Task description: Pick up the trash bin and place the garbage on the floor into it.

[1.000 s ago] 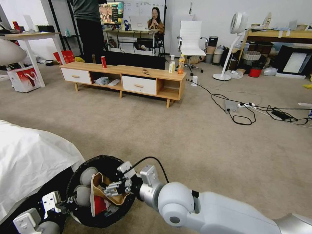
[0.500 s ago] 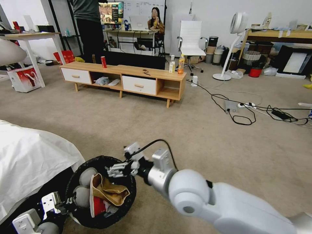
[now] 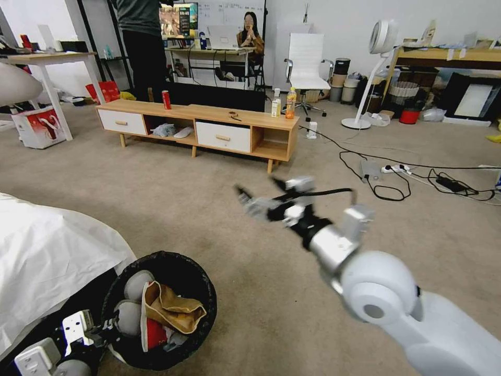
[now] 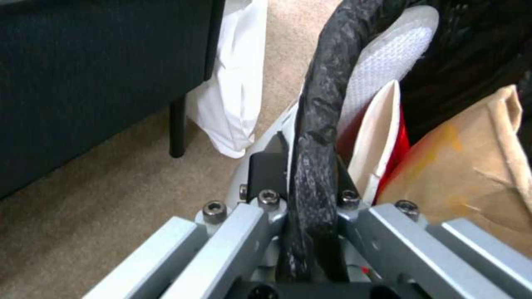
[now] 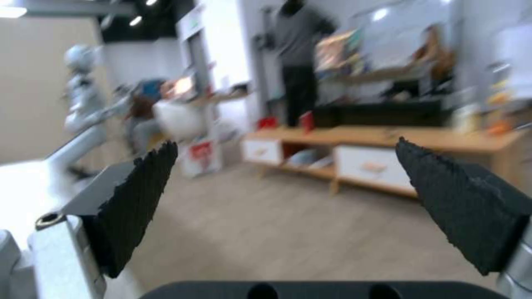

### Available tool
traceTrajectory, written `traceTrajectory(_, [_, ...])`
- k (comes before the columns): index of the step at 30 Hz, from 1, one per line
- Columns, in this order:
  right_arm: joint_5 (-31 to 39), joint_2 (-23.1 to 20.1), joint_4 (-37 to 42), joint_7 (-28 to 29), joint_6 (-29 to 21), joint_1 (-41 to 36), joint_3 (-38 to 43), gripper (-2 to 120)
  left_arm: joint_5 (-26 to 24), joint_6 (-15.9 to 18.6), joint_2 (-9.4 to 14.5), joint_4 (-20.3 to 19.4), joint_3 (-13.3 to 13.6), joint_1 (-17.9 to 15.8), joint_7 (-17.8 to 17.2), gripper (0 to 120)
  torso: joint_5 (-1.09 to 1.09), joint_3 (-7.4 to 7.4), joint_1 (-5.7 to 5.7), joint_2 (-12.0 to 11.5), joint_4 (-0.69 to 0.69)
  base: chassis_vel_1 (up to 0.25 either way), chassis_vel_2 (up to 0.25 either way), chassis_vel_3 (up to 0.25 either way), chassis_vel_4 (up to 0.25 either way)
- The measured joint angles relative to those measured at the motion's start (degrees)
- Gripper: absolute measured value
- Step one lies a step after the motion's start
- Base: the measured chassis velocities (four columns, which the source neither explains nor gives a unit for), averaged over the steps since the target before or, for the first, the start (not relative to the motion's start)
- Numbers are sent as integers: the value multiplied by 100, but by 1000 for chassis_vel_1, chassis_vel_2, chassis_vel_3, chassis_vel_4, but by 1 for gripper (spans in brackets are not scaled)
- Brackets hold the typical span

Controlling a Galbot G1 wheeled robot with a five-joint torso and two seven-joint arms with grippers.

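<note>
The trash bin (image 3: 203, 292), round with a black bag over its rim, hangs at my lower left off the floor (image 3: 172, 209). My left gripper (image 3: 102, 330) is shut on its near rim; in the left wrist view the rolled black rim (image 4: 316, 124) runs between the jaws of the left gripper (image 4: 310, 207). Inside lies garbage: a tan cardboard tray (image 3: 175, 310) (image 4: 471, 174), a red-white cup (image 3: 150, 334) (image 4: 382, 141) and pale wads (image 3: 136, 284). My right gripper (image 3: 257, 188) hangs open and empty above the carpet, well beyond the bin. Its black pads (image 5: 136, 195) stand wide apart around the right gripper's gap (image 5: 288, 195).
A white sheet (image 3: 47, 250) covers furniture just left of the bin. A low wooden cabinet (image 3: 209, 125) stands ahead with an upright red can and bottles on top. Cables and a power strip (image 3: 396, 177) cross the carpet at right, near a standing fan (image 3: 373, 68).
My right gripper rose out of the bin and swung up and forward to the right. The left gripper kept its hold on the rim.
</note>
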Motion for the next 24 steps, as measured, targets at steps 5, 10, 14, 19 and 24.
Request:
traceTrajectory(5, [-306, 100, 61, -114, 350, -508, 857, 100, 72, 0, -48, -88, -78, 155, 76, 2, 0, 0, 0, 0, 5, 0, 0, 0, 0])
traceTrajectory(10, [-916, 183, 170, -268, 625, -1131, 1554, 100, 218, 0, -94, -162, -136, 239, 132, 2, 0, 0, 0, 0, 6, 0, 0, 0, 0])
traceTrajectory(14, [-1987, 266, 222, -583, 955, -2110, 2367, 100, 253, 0, -100, -186, -130, 271, 147, 2, 0, 0, 0, 0, 2, 0, 0, 0, 0])
traceTrajectory(19, [-3060, 451, 213, -760, 1312, -3069, 2812, 100, 307, 0, -121, -185, -53, 270, 150, 2, -1, 0, 0, 1, 1, 0, 0, 0, 0])
traceTrajectory(24, [-3710, 709, 290, -708, 1377, -3854, 2936, 100, 371, -1, -148, -159, 29, 248, 161, 2, -2, 0, 0, 1, 3, 0, 0, 0, 0])
